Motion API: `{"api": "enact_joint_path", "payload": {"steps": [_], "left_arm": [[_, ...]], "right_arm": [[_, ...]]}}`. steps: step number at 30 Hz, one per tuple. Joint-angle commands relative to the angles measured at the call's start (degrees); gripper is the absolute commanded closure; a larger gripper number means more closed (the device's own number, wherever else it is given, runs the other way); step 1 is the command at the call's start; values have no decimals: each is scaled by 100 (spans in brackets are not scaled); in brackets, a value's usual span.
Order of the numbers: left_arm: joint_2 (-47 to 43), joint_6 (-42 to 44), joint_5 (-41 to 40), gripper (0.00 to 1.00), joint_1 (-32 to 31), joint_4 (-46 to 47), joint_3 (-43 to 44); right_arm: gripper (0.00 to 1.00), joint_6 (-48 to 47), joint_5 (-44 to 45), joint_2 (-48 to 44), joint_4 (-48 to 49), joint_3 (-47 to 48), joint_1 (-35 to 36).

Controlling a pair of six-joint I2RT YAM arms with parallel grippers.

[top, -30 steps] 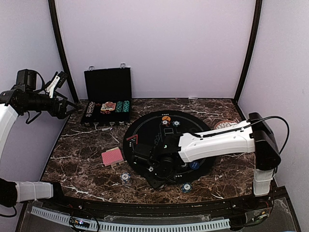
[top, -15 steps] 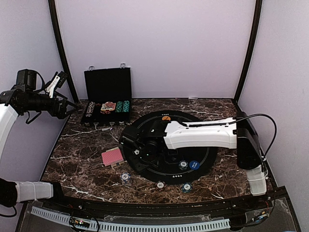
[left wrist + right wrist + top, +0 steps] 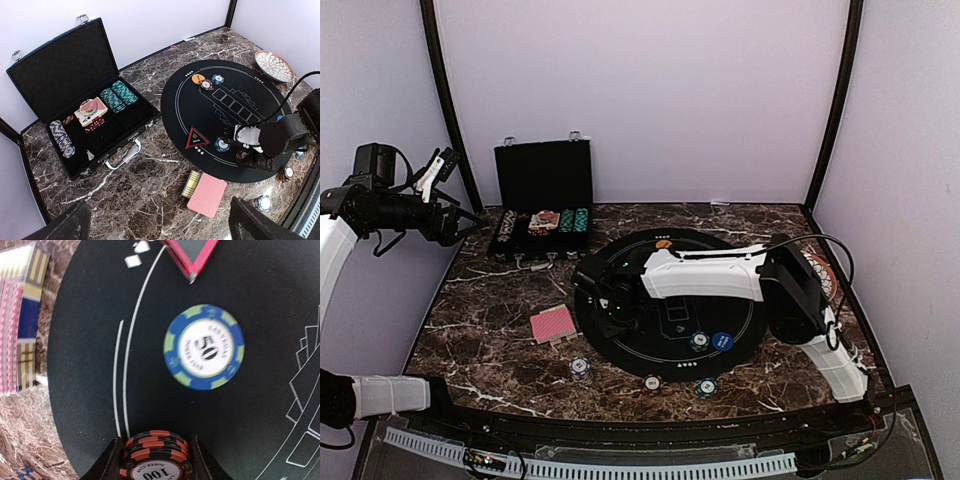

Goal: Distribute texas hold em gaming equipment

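Right tool [image 3: 155,462] is clenched on a short stack of orange-and-black chips [image 3: 156,447], top one marked 100. I can't count them from the wrist view, maybe four. The tool is low over the left part of the round black mat [image 3: 200,105], next to a lone blue 50 chip [image 3: 204,347] that lies flat by the red triangle mark [image 3: 192,255]. Left tool [image 3: 160,215] is released, jaws wide with nothing in them, raised off the table [image 3: 125,200] at its left edge. Red-backed deck [image 3: 552,325] lies on the table just off the mat's left rim. I see three more chips [image 3: 651,381] along the table's near edge.
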Motion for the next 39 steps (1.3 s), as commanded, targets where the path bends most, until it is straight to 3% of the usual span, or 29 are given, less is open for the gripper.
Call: {"api": "enact_joint_path", "payload": {"steps": [1,5,11,16,21,28,39], "left_arm": [[-46,-22,165,1,34,65,-46],[-36,-23,170,1,34,67,-47],[-40,1,153,1,29,66,-54],[-48,11,151,1,34,72,-88],[-33,4,187,1,33,57,-69],[-6,35,193,1,29,48,-43],[22,84,240,1,26,9,20]], "right_arm": [[88,-105,127,67,180,13,-145],[81,-120,56,173,156,114,-171],[50,-197,91,165,10,204,-180],[37,-230,122,-50,-54,258,-180],[35,-203,133,-560,-51,119,-168],[32,9,176,-1640,-101,-990,111],[14,685,-309,-2754,78,-2751,938]]}}
